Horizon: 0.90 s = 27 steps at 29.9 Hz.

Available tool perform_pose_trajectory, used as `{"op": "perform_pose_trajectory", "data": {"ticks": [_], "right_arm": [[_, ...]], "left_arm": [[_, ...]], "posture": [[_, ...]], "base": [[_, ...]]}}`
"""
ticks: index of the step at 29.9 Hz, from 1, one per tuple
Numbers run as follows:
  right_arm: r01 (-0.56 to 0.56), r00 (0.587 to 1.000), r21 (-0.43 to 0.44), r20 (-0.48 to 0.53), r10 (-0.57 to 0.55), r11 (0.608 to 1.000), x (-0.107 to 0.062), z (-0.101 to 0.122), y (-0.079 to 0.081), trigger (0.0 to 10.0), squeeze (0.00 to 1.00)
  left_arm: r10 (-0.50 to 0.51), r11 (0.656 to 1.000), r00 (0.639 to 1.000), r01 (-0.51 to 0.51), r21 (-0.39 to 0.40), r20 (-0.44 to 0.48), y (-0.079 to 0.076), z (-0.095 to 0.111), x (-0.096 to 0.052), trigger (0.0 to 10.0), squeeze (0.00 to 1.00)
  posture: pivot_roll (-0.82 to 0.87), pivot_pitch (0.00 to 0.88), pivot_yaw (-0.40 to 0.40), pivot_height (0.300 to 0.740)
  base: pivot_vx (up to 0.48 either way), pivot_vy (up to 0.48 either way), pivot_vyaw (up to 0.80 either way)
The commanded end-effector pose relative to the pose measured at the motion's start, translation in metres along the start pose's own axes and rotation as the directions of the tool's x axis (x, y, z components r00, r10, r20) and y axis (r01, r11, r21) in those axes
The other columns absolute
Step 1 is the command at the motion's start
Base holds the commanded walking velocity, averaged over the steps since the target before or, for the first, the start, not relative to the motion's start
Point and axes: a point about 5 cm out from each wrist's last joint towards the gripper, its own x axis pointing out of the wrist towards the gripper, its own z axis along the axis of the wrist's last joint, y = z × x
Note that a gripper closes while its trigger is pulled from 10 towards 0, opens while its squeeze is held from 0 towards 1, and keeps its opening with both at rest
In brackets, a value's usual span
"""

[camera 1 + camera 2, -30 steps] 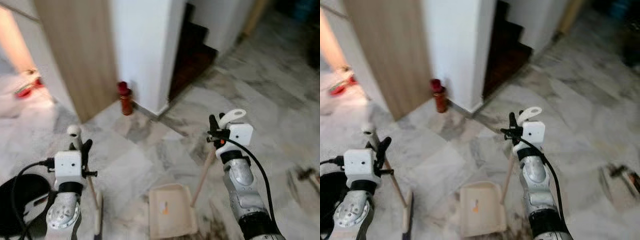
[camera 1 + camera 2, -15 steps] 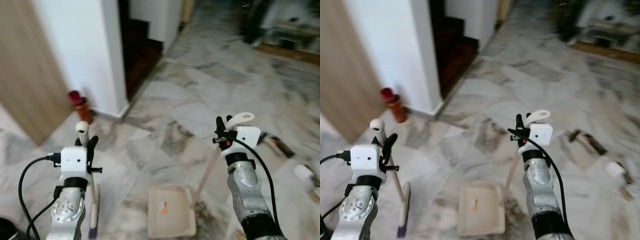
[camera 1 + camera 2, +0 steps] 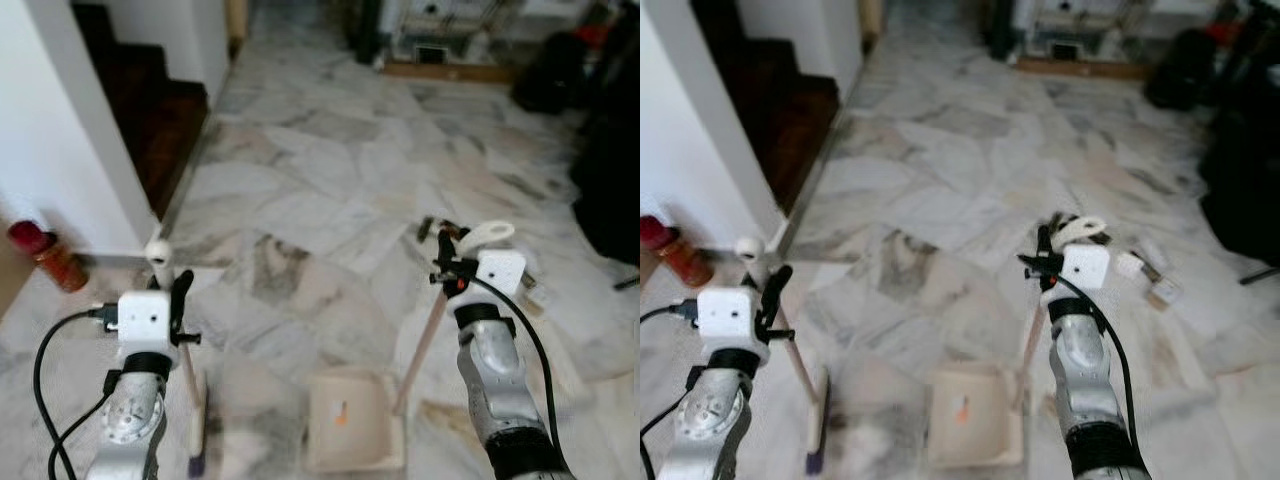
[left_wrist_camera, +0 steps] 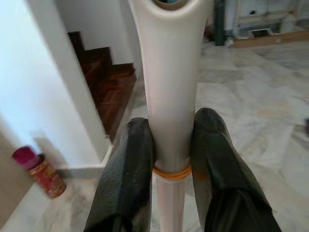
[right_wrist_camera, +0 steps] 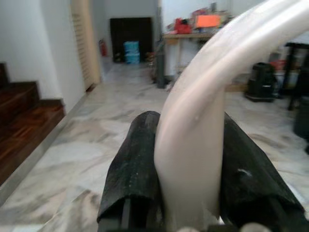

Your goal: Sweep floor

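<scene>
Left end effector (image 4: 174, 159) clamps smooth cream broom handle (image 4: 170, 92).

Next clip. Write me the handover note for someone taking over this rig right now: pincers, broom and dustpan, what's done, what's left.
Left pincer: shut on the broom handle, head on the floor by the robot's left side.
Right pincer: shut on the dustpan handle; pan flat on the floor in front, between the arms.
Done: both tools in hand; pan looks empty apart from an orange mark.
Left: small scraps lie on the marble ahead to the right, not swept yet. A red bottle stands by the white wall on the left.
</scene>
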Motion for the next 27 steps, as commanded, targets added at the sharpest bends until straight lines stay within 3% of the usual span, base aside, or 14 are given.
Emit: {"op": "perform_pose_trajectory", "data": {"ticks": [1,9,27], "right_arm": [[0.016,0.999,0.010,0.040,-0.016,1.000,0.002,0.008,-0.003,10.0,0.00],[-0.010,0.998,0.027,0.055,0.009,1.000,0.005,0.011,0.007,10.0,0.00],[-0.039,0.998,0.021,0.041,0.038,0.999,0.003,0.008,0.006,10.0,0.00]], "left_arm": [[-0.015,1.000,0.999,0.015,0.011,0.038,-0.002,0.008,0.002,10.0,0.00],[-0.006,1.000,1.000,0.006,0.006,0.030,-0.001,0.007,0.002,10.0,0.00],[0.020,1.000,1.000,-0.020,0.019,0.019,0.005,0.002,-0.006,10.0,0.00]], "posture": [[-0.04,0.094,0.016,0.740],[0.01,0.090,0.005,0.740],[0.00,0.055,-0.010,0.740]], "base": [[0.000,0.000,-0.80],[0.000,0.000,0.00],[0.324,0.000,0.00]]}}
